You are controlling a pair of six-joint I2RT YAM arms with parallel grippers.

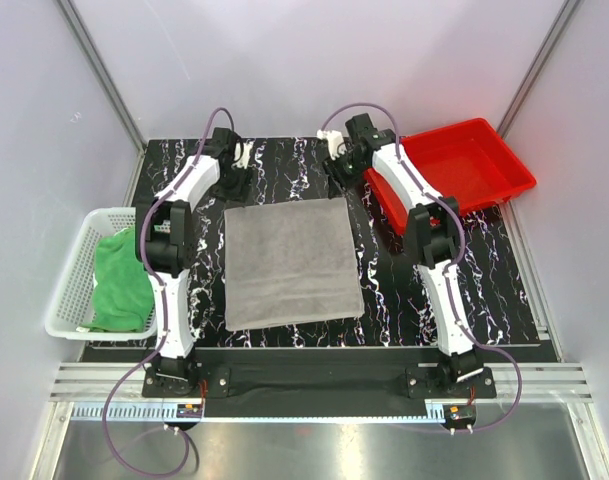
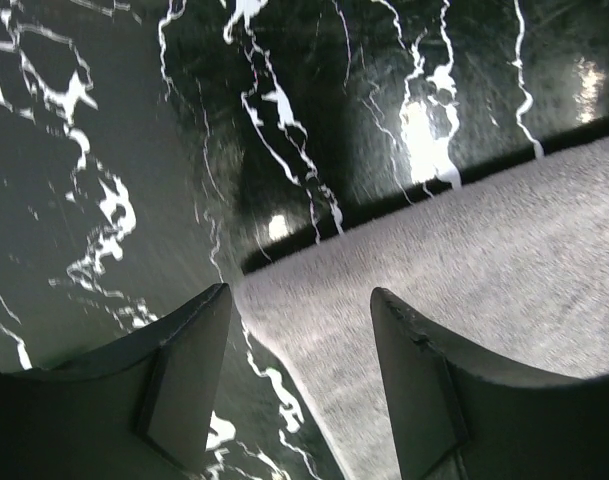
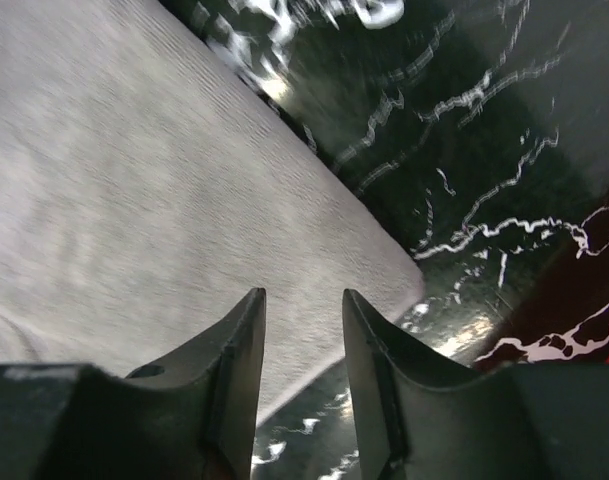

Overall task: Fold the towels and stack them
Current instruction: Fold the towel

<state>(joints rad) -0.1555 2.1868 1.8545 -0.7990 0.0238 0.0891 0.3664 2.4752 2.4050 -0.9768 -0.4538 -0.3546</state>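
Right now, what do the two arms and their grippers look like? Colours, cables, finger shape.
Both the left arm and the right arm have white links, black joints and a purple cable looping to the base. The left gripper and the right gripper have dark, curved, tapering fingers.

You're looking at a lab test cell, not a home: plain white panel walls [image 1: 314, 60] with aluminium framing rails [image 1: 104, 75] box in the upper frame, a black marble-patterned mat [image 1: 484, 280] fills the centre, and two robot arms are bolted to a metal extrusion rail [image 1: 314, 382] along the bottom edge.
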